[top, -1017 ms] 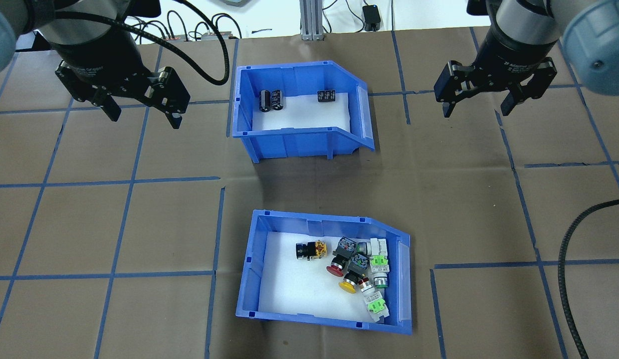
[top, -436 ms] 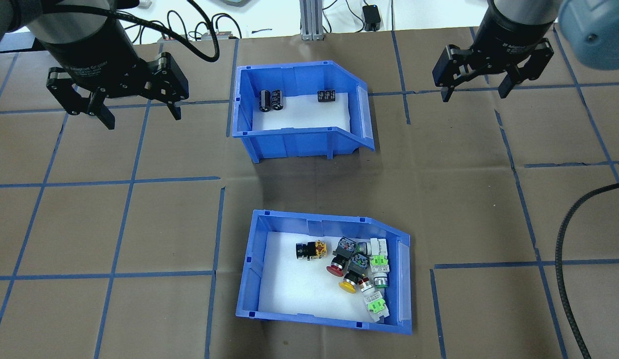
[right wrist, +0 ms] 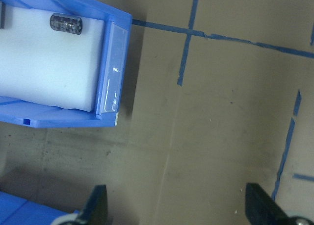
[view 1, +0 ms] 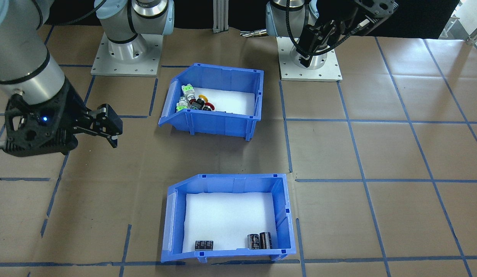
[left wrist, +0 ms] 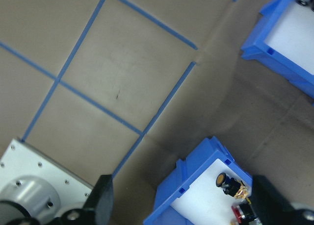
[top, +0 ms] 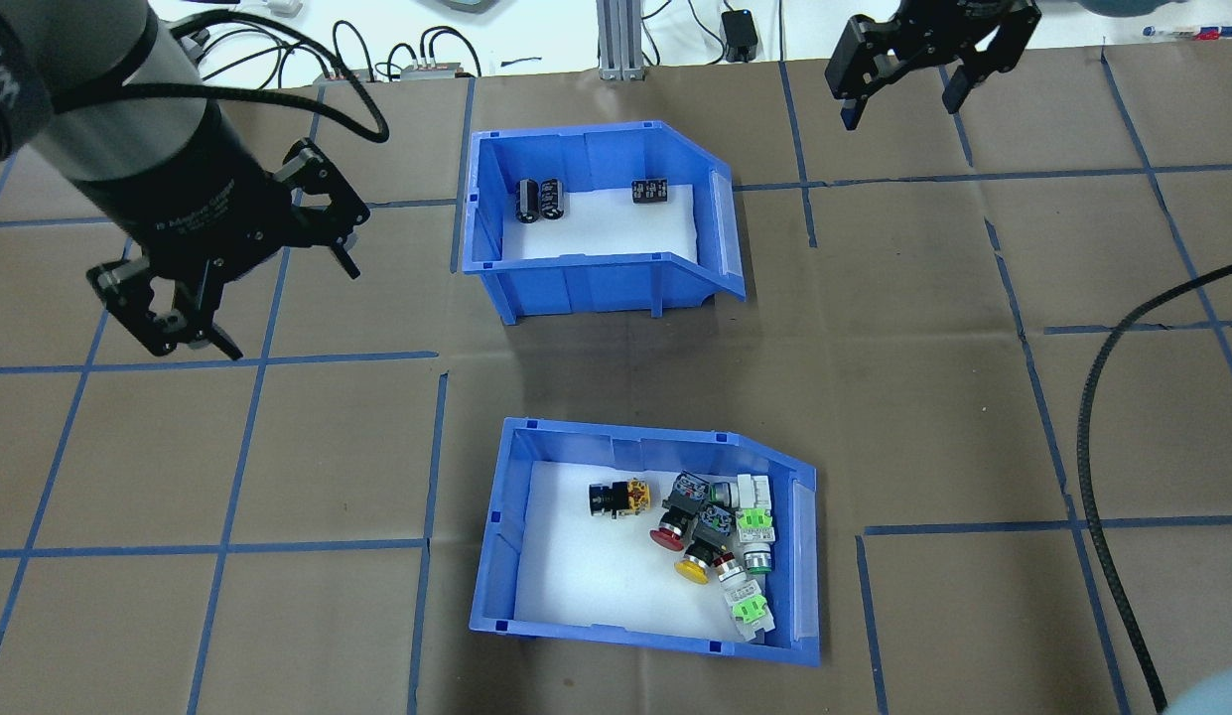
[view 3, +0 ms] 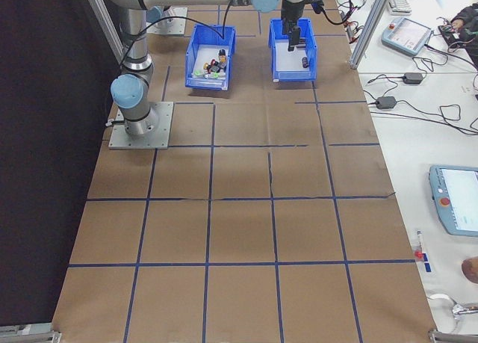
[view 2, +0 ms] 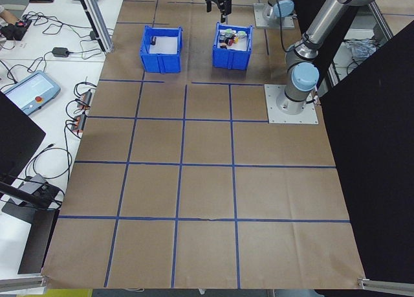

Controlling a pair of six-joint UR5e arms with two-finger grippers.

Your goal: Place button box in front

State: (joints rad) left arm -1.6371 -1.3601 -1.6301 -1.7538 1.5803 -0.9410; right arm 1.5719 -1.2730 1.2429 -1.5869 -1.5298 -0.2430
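The button box (top: 647, 541) sits on the table close to the robot's base, with its push-buttons (top: 720, 541) heaped toward the sloped lip. The matching blue bin (top: 591, 214), holding a few black cylinders (top: 539, 198), stands beyond it, toward the operators' side, and the two bins are well apart in one line. Judged from this layout, the task looks either finished or not begun, depending on which end counts as "front"; if front means the robot's side, the box is already there, and nothing in the pictures settles it.

Neither arm is in contact with either bin. The left gripper (top: 243, 278) hangs above bare paper off to the side of the far bin, fingers spread and empty. The right gripper (top: 898, 84) is raised near the far edge of the table, also spread with nothing between its fingers.

The overhead view shows every button plainly, while the front-facing view partly hides some of them behind the box's near wall (view 1: 219, 123). The left wrist camera catches only a corner of the box with a yellow-capped and a red part. The right wrist camera sees the other bin's clear lip (right wrist: 114, 85), and what seems a blue edge at bottom left, too cropped to name.
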